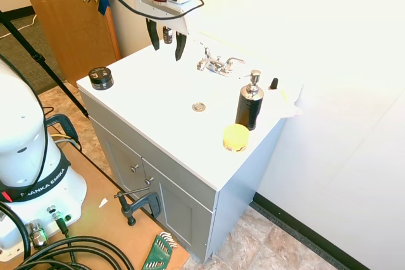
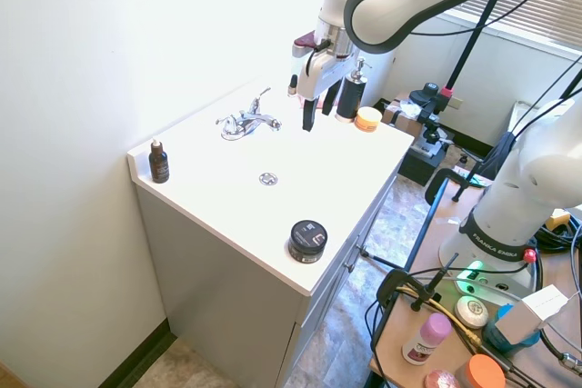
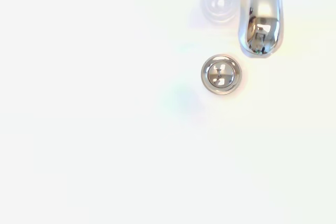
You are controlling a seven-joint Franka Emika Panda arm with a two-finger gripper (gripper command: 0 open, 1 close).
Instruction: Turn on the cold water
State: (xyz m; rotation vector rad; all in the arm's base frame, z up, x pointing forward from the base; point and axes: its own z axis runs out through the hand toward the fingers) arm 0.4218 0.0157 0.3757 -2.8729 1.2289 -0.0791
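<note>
White vanity [image 1: 158,131]; claw [image 1: 166,47] above, open.

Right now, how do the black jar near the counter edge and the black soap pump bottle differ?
The black jar is short and squat; the soap pump bottle is tall and slim. The jar has a flat black lid, the bottle a chrome pump head. The jar sits alone near the door-side corner; the bottle stands beside a yellow round container at the opposite end. Both are dark, upright, and on the white vanity top.
</note>
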